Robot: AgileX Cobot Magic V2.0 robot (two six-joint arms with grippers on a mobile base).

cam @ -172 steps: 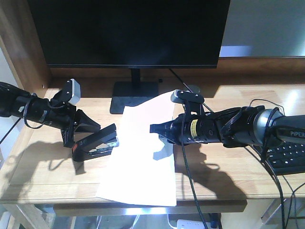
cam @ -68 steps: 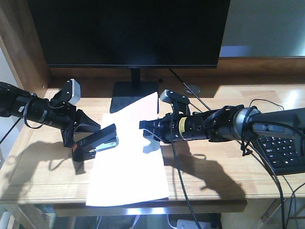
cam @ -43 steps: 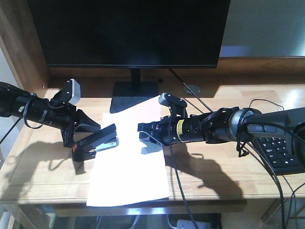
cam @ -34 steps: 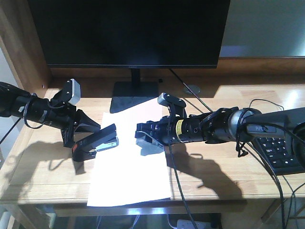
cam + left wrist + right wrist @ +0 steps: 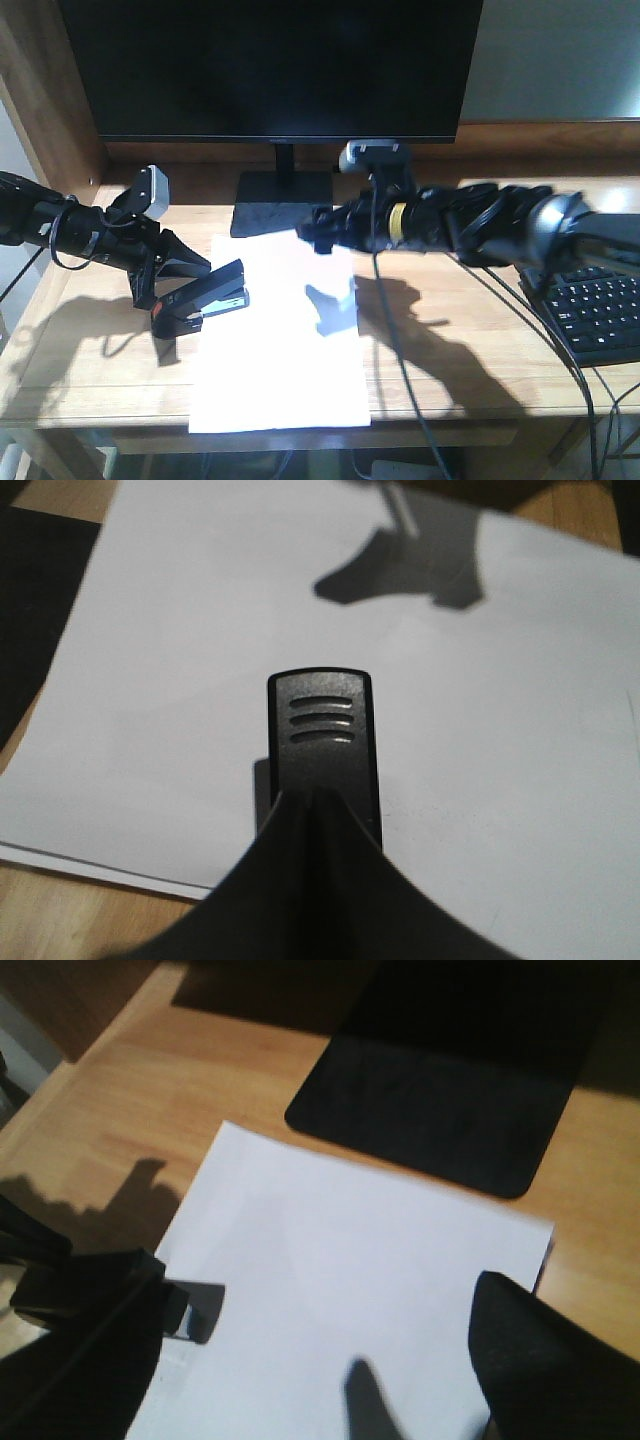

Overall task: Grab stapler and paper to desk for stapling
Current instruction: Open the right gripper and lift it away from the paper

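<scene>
The white paper lies flat on the wooden desk, its near edge at the desk's front. My left gripper is shut on the black stapler, which has an orange-red patch at its rear. The stapler's front reaches over the sheet's left edge. From the left wrist, the stapler's ribbed top arm points out over the paper. My right gripper hovers above the sheet's far end, open and holding nothing. In its wrist view the two fingers stand wide apart over the paper.
A black monitor stands at the back, its flat base just beyond the paper. A keyboard lies at the right edge. A raised wooden side panel closes the left side. Cables trail from the right arm across the desk.
The right gripper first pushed the paper left toward the stapler. It has now lifted off the sheet and drawn back toward the monitor. The left arm and stapler stayed put.
</scene>
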